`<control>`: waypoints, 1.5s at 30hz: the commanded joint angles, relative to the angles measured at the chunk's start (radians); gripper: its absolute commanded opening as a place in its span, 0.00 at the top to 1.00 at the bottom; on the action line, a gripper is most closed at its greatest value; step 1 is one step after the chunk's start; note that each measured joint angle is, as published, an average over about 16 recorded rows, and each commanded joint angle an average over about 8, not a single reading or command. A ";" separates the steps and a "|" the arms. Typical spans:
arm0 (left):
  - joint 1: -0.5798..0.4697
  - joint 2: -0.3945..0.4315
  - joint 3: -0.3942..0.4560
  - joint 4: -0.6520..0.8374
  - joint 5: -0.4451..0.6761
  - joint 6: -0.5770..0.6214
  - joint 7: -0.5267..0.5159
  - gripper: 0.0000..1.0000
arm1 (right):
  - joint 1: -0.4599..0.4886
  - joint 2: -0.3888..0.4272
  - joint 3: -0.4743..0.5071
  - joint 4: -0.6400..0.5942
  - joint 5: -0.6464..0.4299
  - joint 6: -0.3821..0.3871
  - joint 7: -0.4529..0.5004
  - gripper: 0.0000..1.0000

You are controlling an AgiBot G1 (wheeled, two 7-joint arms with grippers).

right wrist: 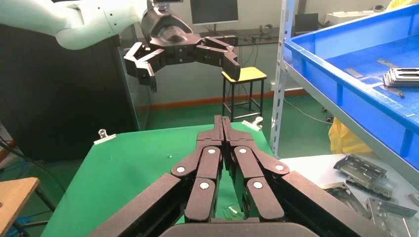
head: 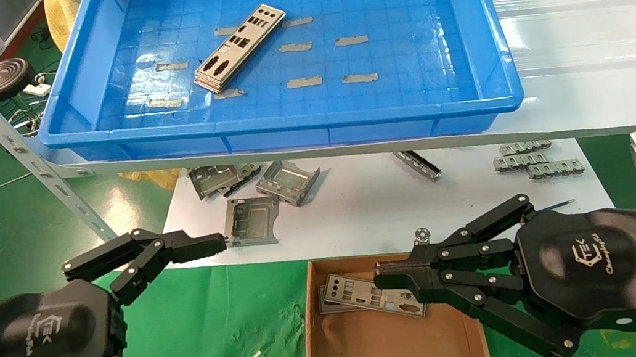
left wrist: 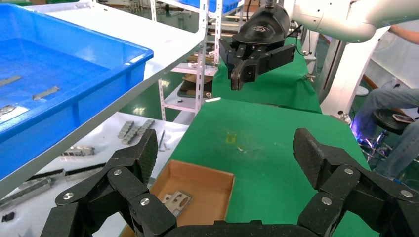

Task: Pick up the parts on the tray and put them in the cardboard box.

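Note:
A stack of silver-grey parts [head: 236,48] lies slanted on the left half of the blue tray [head: 285,124]. The cardboard box [head: 379,350] sits on the green table in front, with two parts [head: 366,296] lying in its far left corner. My right gripper [head: 387,274] is shut and empty, its tip just above the parts in the box. My left gripper [head: 221,310] is open and empty, left of the box. The left wrist view shows the left gripper [left wrist: 227,158] open beside the box [left wrist: 202,192]. The right wrist view shows the right gripper [right wrist: 222,123] shut and the tray's stack [right wrist: 402,76].
Boxy grey brackets [head: 287,180] and connector strips [head: 534,163] lie on a white sheet under the shelf that bears the tray. Grey tape strips [head: 296,48] are stuck to the tray floor. A slanted metal shelf upright [head: 7,135] stands at the left.

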 commanded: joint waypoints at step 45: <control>-0.001 -0.001 0.000 -0.001 0.003 -0.001 -0.001 0.00 | 0.000 0.000 0.000 0.000 0.000 0.000 0.000 0.34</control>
